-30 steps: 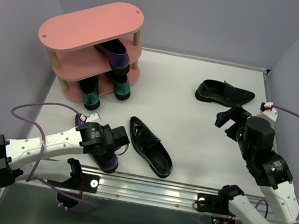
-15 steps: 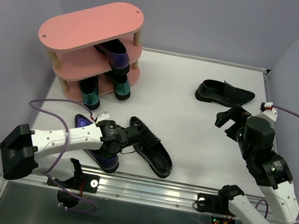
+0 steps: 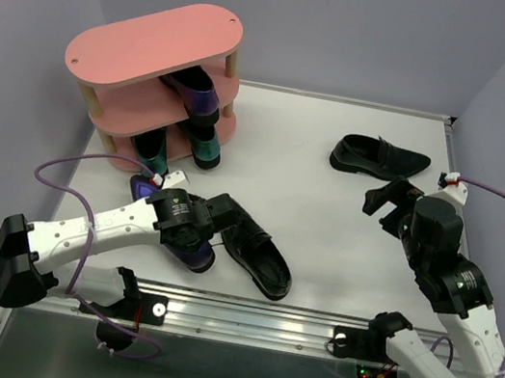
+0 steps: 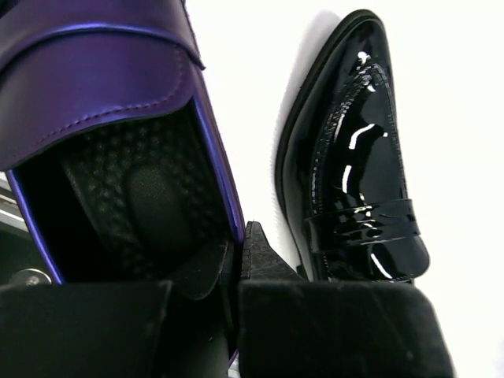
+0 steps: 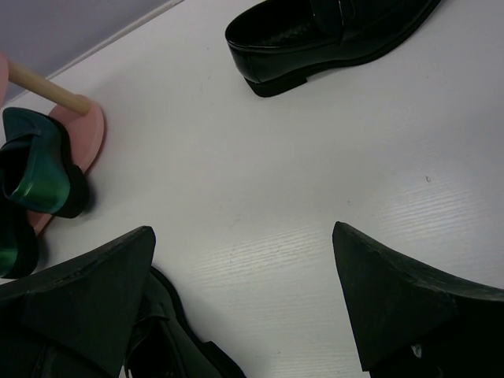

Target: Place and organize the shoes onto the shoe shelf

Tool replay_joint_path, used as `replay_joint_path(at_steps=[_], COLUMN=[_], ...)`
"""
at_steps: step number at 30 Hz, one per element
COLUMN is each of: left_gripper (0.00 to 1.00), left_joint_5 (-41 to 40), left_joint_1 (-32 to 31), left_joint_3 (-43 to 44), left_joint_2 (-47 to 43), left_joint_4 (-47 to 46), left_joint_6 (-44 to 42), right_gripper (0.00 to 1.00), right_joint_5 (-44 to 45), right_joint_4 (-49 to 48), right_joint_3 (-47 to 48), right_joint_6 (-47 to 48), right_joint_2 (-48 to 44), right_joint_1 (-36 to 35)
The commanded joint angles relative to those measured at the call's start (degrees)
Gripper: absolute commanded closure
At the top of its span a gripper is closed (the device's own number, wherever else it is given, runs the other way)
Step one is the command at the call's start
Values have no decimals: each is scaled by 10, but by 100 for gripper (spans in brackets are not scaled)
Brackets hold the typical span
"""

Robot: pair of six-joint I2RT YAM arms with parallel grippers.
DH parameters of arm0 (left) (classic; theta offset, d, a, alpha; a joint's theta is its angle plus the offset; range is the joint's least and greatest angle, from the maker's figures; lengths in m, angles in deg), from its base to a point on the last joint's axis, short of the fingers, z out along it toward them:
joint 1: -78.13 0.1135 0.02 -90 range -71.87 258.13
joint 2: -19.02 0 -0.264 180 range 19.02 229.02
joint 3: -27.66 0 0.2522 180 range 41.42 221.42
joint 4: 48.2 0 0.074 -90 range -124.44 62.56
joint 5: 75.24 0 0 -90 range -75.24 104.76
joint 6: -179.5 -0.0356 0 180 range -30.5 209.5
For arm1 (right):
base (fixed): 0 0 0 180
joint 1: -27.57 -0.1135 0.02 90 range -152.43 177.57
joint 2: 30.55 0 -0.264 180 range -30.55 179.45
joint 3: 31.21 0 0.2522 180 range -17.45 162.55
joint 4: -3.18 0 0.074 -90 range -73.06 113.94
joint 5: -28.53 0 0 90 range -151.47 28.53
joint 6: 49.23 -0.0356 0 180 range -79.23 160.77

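Left fingers (image 4: 331, 327), apart a second ago, now pinch the purple loafer (image 4: 118, 87) by its side wall, beside the black loafer (image 4: 354, 181); right fingers (image 5: 394, 307) gape wide, empty.

The left tool (image 3: 205, 223) hides most of the purple shoe (image 3: 192, 252).

Light in the overhead view is bright and even, apparently from above. The white worktop (image 3: 346, 215) reads cleanly, and the shoe shelf (image 3: 151, 44) throws only a soft shadow at its foot. In the left wrist view the worktop is nearly blown out, the glossy black shoe (image 4: 358, 173) carries hard white glints, and the purple shoe (image 4: 102, 71) is murky inside. The left hand (image 4: 240, 260) is a soft, featureless black mass. The right hand (image 5: 242, 236), close to its lens, is likewise out of focus.
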Motion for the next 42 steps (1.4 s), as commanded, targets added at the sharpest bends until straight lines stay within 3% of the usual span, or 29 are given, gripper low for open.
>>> replay_joint_path(at_steps=[1,17,25,33,42], left_gripper=[100,100,100,100,100], left_joint_5=[-62,-104,-136,-159,-153], left_joint_1=[1,1,10,64,127], left_joint_3=[47,158,261,334,347], left_joint_2=[-16,1,43,68,79], left_joint_4=[34,34,34,33,12], left_joint_6=[-13,-69,-169,-266,-360], right_gripper=[0,0,0,0,0], right_joint_5=[8,12,9,6,2], right_joint_4=[-28,-36,-36,-39,-45], right_joint_3=[0,-3,-1,4,7], right_joint_6=[9,11,12,15,17], right_joint_2=[2,10,10,16,21], right_joint_1=[4,4,4,4,4])
